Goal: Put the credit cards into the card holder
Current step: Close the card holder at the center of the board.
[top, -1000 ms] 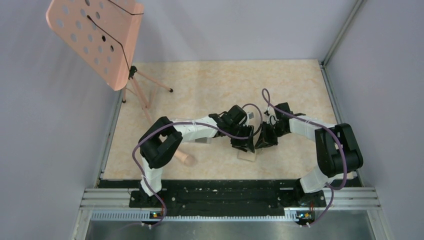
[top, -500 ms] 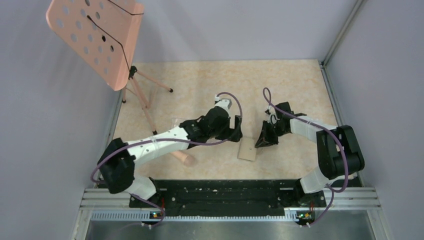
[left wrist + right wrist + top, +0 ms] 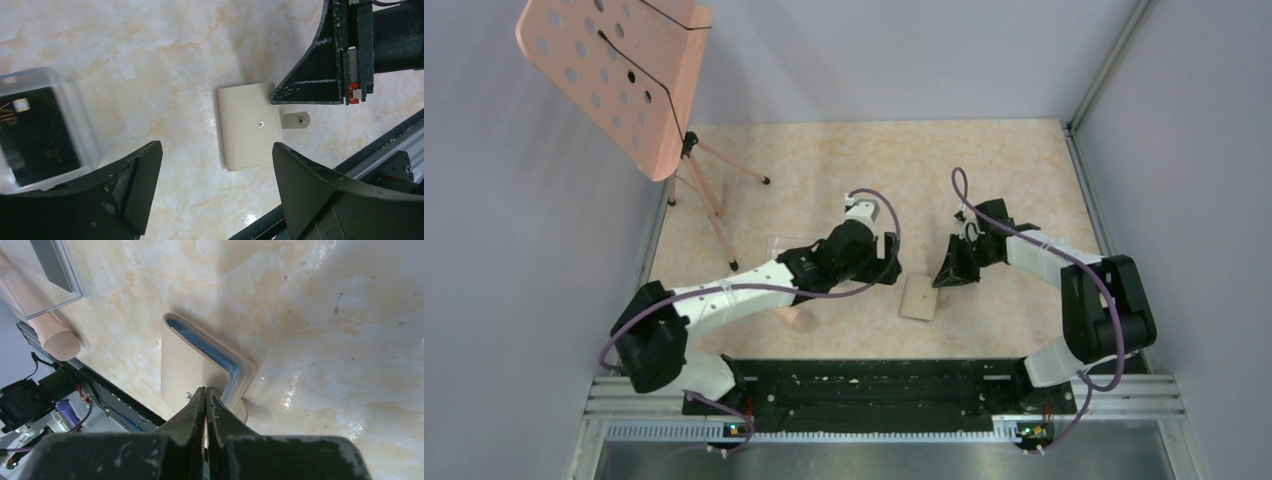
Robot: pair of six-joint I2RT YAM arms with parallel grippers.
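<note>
The card holder lies flat on the table, tan face up, at lower centre of the top view, between the two grippers. In the right wrist view its blue-grey inner layer shows along the open edge. A strap tab with a snap projects from its right edge in the left wrist view.

Left gripper: jaws spread wide, holding nothing, positioned above the table to the left of the card holder.

Right gripper: jaws pressed together, nothing visible between them. Its tip sits at the upper right corner of the card holder in the left wrist view; contact cannot be confirmed.

A clear plastic box sits at the left of the left wrist view. One dark grey credit card lies inside it.
</note>
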